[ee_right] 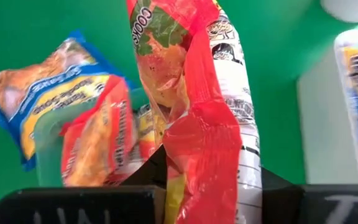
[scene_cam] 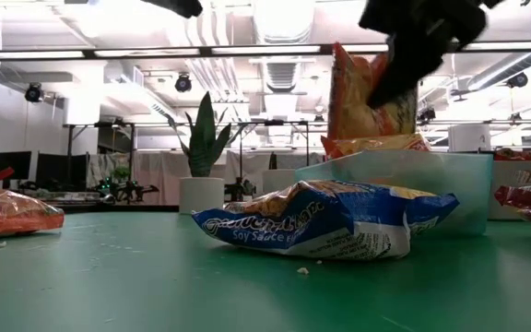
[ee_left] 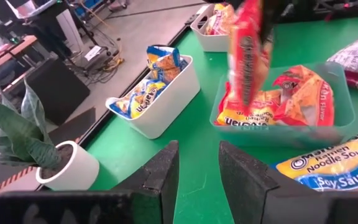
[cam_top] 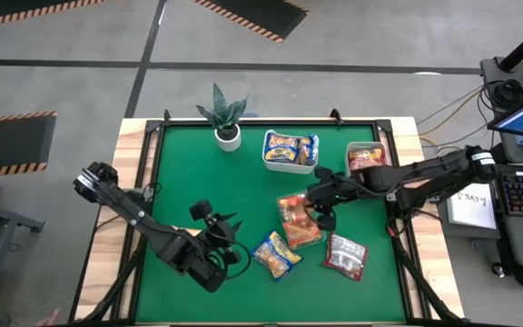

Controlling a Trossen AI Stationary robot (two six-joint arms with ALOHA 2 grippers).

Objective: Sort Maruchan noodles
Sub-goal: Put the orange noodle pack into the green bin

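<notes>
Robotics lab: hazard-taped floor (cam_top: 252, 16), monitors (scene_cam: 40, 169).

orange packet (ee_left: 248, 56) hanging upright over clear tray (ee_left: 344, 102) (holding more orange packets) | white tub (ee_left: 166, 99) beside

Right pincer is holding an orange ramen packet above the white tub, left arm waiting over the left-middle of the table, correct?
Not quite. The right pincer holds the orange plastic ramen packet above the clear plastic tray, not the white rectangular tub; the left wrist view shows this. The left pincer does wait over the left-middle of the table.
</notes>
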